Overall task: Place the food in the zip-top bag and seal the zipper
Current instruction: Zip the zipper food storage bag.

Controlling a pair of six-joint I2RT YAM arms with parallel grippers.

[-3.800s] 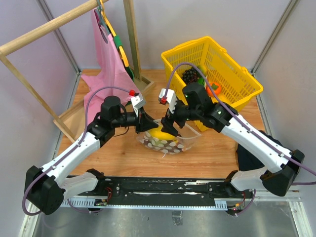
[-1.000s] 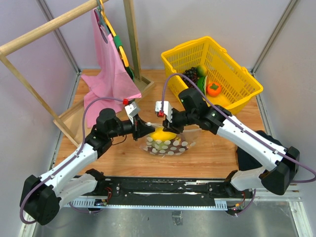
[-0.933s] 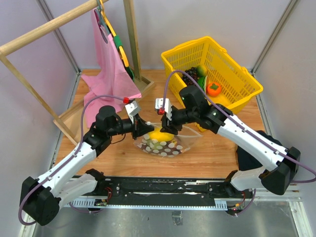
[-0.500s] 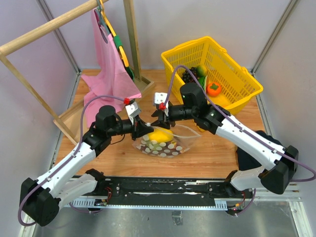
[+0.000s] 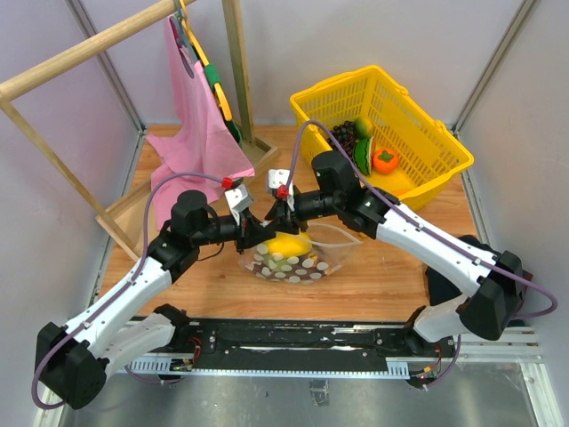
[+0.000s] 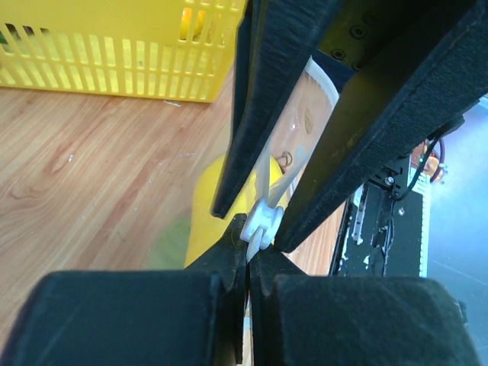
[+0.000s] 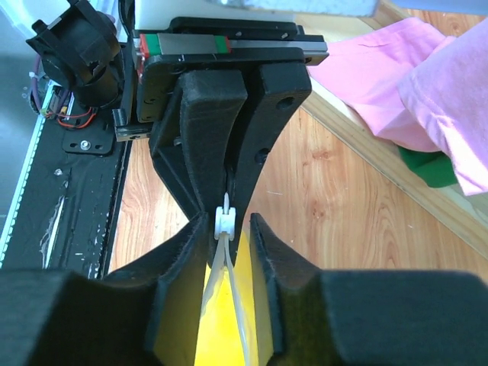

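Observation:
The zip-top bag [image 5: 298, 258], clear with white dots, lies on the wooden table between both arms. Food shows inside it: a yellow lemon-like piece [image 5: 289, 242] and a greenish piece [image 5: 271, 260]. My left gripper [image 5: 256, 231] is shut on the bag's mouth edge just behind the white slider [image 6: 261, 223] of the zipper. My right gripper [image 7: 229, 229] faces it from the other side. Its jaws stand narrowly open astride the slider [image 7: 225, 221], with a gap on the right side. The whitish zipper strips [image 7: 221, 267] run back between the right fingers.
A yellow basket [image 5: 427, 147] at the back right holds dark grapes [image 5: 342, 133] and an orange fruit [image 5: 384, 160]. A pink cloth [image 5: 191, 133] hangs from a wooden rack [image 5: 80, 53] at the back left. A dark object [image 5: 444, 280] lies by the right arm's base.
My right gripper has slid left along the bag's mouth to the slider beside the left gripper, and its jaws have narrowed. The left gripper has kept its hold.

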